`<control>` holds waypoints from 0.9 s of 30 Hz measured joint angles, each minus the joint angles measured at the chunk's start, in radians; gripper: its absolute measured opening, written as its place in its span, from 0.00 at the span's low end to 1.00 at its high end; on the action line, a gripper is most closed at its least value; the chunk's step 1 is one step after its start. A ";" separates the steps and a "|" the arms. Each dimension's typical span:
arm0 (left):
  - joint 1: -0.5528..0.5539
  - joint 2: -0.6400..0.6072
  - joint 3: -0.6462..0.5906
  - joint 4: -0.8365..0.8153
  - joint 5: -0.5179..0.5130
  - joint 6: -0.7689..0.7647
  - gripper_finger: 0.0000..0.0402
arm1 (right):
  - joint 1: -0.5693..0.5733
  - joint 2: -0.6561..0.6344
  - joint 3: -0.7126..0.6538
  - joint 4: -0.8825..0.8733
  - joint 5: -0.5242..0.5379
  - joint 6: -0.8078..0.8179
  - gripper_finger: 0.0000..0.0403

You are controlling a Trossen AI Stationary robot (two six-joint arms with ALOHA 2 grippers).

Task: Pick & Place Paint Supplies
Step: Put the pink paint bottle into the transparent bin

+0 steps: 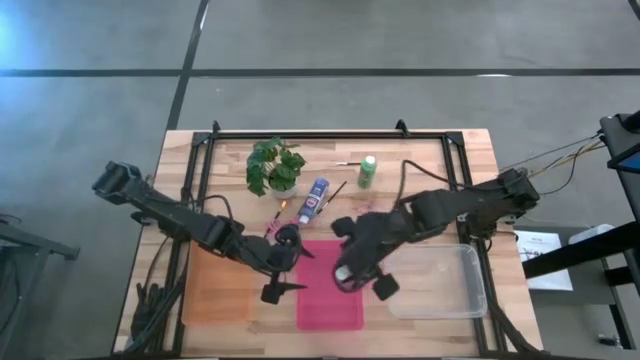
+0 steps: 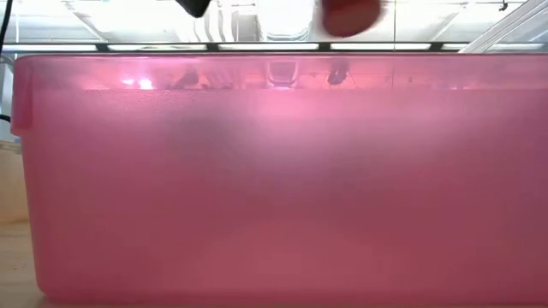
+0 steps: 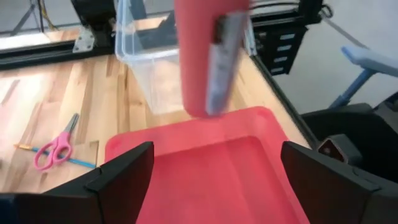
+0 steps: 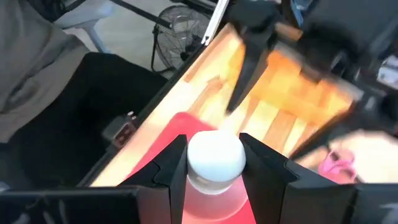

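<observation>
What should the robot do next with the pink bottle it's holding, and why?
Probably carry it over to the clear bin on the right. The right gripper is shut on the pink paint bottle, which hangs right over the pink bin, so it has to move across first. The left gripper waits open nearby.

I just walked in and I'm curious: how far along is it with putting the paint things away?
Nothing visibly sits in the clear bin yet. In hand: the right gripper holds a pink paint bottle over the pink bin, while the left gripper waits open beside it. Still out on the table: the green bottle, blue-and-white bottle and pink scissors.
</observation>
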 joint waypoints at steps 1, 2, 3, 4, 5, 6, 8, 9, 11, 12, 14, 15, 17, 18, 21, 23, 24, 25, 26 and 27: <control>-0.009 -0.009 0.000 -0.018 0.000 0.001 0.90 | 0.016 -0.016 -0.004 -0.023 0.033 0.020 0.29; -0.016 -0.015 0.000 -0.027 0.000 0.001 0.90 | 0.033 -0.031 -0.007 -0.045 0.074 0.041 0.29; -0.022 -0.020 0.000 -0.027 0.000 0.004 0.90 | 0.050 -0.049 -0.010 -0.067 0.112 0.062 0.29; -0.030 -0.026 0.000 -0.035 0.000 0.005 0.90 | 0.073 -0.064 -0.014 -0.087 0.141 0.088 0.29; -0.035 -0.029 0.000 -0.042 0.000 0.005 0.90 | 0.093 -0.081 -0.018 -0.095 0.166 0.108 0.29; -0.035 -0.032 0.000 -0.038 -0.002 0.006 0.90 | 0.116 -0.100 -0.021 -0.093 0.192 0.125 0.29; -0.038 -0.039 0.000 -0.039 -0.009 0.023 0.90 | 0.171 -0.135 -0.023 -0.085 0.265 0.160 0.29; -0.038 -0.041 0.000 -0.038 -0.012 0.026 0.90 | 0.200 -0.154 -0.024 -0.083 0.315 0.177 0.29; -0.038 -0.046 0.000 -0.031 -0.020 0.031 0.90 | 0.260 -0.187 -0.028 -0.092 0.409 0.209 0.29; -0.039 -0.049 0.000 -0.031 -0.024 0.037 0.90 | 0.290 -0.201 -0.030 -0.097 0.454 0.226 0.29; -0.039 -0.053 0.000 -0.026 -0.029 0.048 0.90 | 0.350 -0.227 -0.038 -0.105 0.561 0.263 0.29; -0.039 -0.056 0.000 -0.026 -0.034 0.054 0.90 | 0.381 -0.238 -0.045 -0.109 0.618 0.283 0.29; -0.039 -0.058 0.000 -0.017 -0.040 0.059 0.90 | 0.433 -0.263 -0.062 -0.128 0.725 0.328 0.29; -0.039 -0.058 0.000 -0.009 -0.047 0.067 0.90 | 0.457 -0.276 -0.074 -0.138 0.773 0.353 0.29; -0.039 -0.058 0.000 0.013 -0.056 0.097 0.90 | 0.514 -0.312 -0.117 -0.189 0.884 0.461 0.29; -0.039 -0.058 0.000 0.025 -0.056 0.110 0.90 | 0.537 -0.334 -0.155 -0.234 0.933 0.542 0.29; -0.039 -0.058 0.000 0.029 -0.056 0.118 0.90 | 0.545 -0.345 -0.179 -0.242 0.949 0.579 0.29; -0.039 -0.061 0.000 0.031 -0.056 0.128 0.90 | 0.553 -0.356 -0.204 -0.244 0.958 0.612 0.29; -0.039 -0.064 0.000 0.031 -0.056 0.132 0.90 | 0.559 -0.369 -0.229 -0.244 0.967 0.644 0.29; -0.039 -0.070 0.000 0.031 -0.058 0.133 0.90 | 0.565 -0.383 -0.255 -0.245 0.975 0.674 0.29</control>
